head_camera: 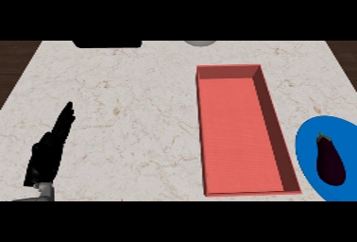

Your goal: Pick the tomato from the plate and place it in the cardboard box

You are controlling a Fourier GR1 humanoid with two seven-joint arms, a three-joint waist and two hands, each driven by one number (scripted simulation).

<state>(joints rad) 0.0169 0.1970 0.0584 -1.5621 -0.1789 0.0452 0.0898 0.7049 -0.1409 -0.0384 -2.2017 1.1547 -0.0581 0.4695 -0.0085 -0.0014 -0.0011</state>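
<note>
A blue plate (310,142) lies at the right edge of the counter, partly cut off by the view. On it rests a dark purple eggplant (330,159) with a green stem; no tomato shows. A long, shallow red box (237,127) stands just left of the plate, and nothing lies in it. My left hand (47,151) shows at the lower left, open with straight fingers pointing up and away, resting far from the box and plate. My right hand shows nowhere.
The marble counter (125,94) stretches between the left hand and the box. A black object (106,44) and a grey round object (200,43) sit at the far edge. Dark wood borders the counter's left and right sides.
</note>
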